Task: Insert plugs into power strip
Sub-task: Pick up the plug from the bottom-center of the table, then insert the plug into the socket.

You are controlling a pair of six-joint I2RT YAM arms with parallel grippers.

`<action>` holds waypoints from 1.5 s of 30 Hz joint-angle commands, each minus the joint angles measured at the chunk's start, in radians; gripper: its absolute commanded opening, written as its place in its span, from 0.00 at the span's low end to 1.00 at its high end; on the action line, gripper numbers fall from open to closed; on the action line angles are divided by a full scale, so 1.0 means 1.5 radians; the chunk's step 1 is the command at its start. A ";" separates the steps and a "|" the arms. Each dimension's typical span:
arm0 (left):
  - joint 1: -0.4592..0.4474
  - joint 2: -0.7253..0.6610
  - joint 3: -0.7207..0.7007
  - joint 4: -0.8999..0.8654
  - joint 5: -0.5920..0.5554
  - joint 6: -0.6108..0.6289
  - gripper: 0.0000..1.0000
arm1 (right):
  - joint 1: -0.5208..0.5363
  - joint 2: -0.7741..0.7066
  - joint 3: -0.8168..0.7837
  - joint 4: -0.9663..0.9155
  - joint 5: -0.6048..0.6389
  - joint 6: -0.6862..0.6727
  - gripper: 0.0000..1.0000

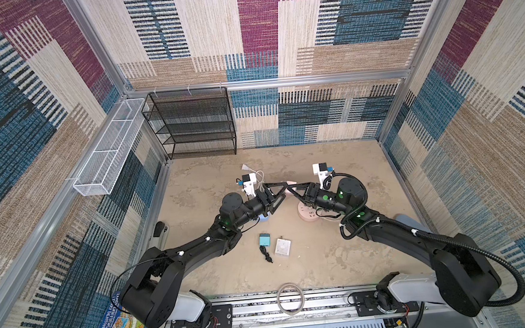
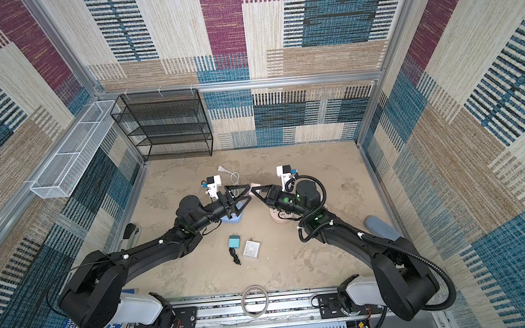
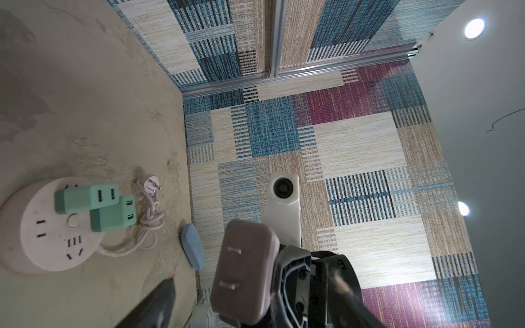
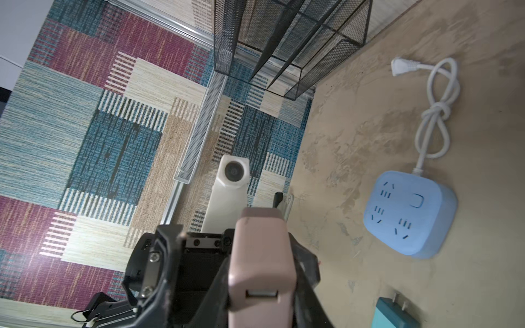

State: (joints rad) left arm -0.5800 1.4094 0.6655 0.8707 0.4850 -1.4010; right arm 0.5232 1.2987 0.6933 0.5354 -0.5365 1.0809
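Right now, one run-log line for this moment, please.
left tool: open | right tool: shut on pink plug, midair | mint plugs: in round strip

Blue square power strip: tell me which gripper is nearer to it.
Left. The left gripper hangs over the blue strip; the right gripper, gripping the pink boxy plug, is farther, above the round pink power strip.

Pink plug [image 3: 244, 272]: boxy, two flat prongs exposed, held clear of the desk [image 1: 339, 260]. First mint green plug [image 3: 85, 198] and second mint green plug [image 3: 113, 214]: seated side by side in the round pink power strip [image 3: 37, 241]. Teal plug [image 1: 264, 239] with black cord and white plug [image 1: 283, 247]: loose on the desk, just beside each other. Blue power strip [image 4: 409, 213]: flat, sockets up.
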 commanded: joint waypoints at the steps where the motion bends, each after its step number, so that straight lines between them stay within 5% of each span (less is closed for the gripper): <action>1: 0.013 -0.023 0.016 -0.114 0.030 0.071 1.00 | 0.002 -0.012 0.023 -0.088 0.033 -0.057 0.00; 8: 0.026 -0.046 0.242 -0.766 -0.065 0.405 1.00 | 0.001 -0.016 0.108 -0.313 0.111 -0.129 0.00; 12: 0.027 -0.042 0.290 -0.889 -0.146 0.497 1.00 | 0.001 0.018 0.166 -0.408 0.123 -0.174 0.00; 17: 0.027 -0.021 0.336 -0.998 -0.126 0.582 1.00 | 0.001 0.086 0.260 -0.565 0.140 -0.219 0.00; 25: 0.027 -0.084 0.301 -1.038 -0.224 0.611 1.00 | 0.001 0.122 0.355 -0.738 0.208 -0.227 0.00; 45: 0.027 -0.100 0.229 -0.980 -0.182 0.579 0.96 | 0.003 0.215 0.416 -0.841 0.310 -0.321 0.00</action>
State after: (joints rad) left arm -0.5400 1.2633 1.0138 -0.6285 0.1932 -0.5247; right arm 0.5255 1.6165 1.3010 -0.7258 -0.1360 0.6220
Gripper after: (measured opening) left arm 0.962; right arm 0.284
